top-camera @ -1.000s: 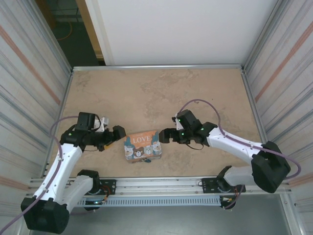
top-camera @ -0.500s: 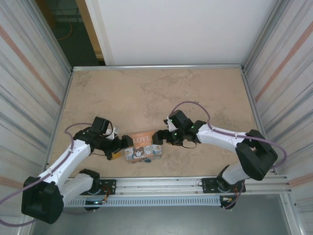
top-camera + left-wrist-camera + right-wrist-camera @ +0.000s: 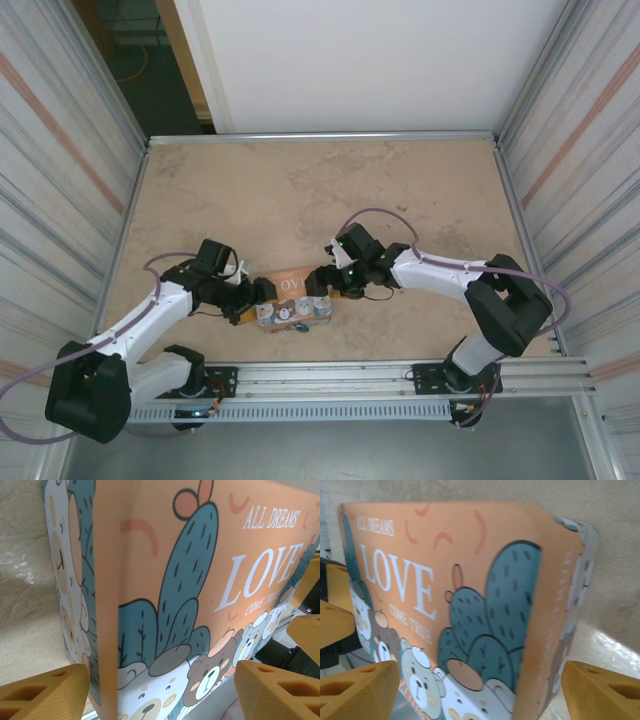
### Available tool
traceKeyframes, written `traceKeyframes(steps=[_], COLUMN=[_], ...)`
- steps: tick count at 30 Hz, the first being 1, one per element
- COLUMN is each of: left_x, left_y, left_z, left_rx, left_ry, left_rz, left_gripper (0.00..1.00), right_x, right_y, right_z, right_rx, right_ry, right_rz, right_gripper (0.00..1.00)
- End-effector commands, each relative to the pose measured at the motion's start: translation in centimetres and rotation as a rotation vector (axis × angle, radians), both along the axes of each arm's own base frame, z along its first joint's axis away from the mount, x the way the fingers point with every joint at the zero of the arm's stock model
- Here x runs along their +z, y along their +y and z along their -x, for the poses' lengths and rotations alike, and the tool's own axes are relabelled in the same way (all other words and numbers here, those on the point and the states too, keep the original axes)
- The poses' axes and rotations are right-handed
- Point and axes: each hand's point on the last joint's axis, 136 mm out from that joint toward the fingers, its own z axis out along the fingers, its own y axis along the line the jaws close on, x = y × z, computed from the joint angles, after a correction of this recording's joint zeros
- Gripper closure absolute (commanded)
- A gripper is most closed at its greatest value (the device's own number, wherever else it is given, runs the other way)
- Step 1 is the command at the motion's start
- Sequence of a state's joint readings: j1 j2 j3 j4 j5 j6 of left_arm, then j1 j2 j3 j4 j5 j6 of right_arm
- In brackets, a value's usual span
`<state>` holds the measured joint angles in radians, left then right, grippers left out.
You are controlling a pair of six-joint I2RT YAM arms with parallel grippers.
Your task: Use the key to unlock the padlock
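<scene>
At the worktop's near edge the left claw and right claw have swung inward; spread wide, they now straddle the tin; likely bracing it, nothing unlocked yet.

A beige, stone-patterned table lies between ribbed metal side walls. A plain white panel closes the far end under even light.

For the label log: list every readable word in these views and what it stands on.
"ALL DREAMS": tin lid, top.
"LOVE": tin lid, large white letters.
"COME TRUE": tin lid, small, under "LOVE".
Lettering on the tin's side wall, right wrist view: too blurred to read.
</scene>
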<state>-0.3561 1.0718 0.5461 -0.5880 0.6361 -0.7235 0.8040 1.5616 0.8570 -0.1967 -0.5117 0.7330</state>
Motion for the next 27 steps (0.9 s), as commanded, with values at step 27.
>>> traceKeyframes(steps=[27], left_x=[1.1], left_y=[-4.9], left_z=[-9.5], left_rx=[-0.039], left_ry=[-0.140], left_rz=[0.014], left_gripper=[0.32], right_x=[2.0], right_y=[0.4], right_z=[-5.4], right_rx=[-0.102], right_ry=[-0.061], right_rz=[-0.048], right_gripper=[0.44])
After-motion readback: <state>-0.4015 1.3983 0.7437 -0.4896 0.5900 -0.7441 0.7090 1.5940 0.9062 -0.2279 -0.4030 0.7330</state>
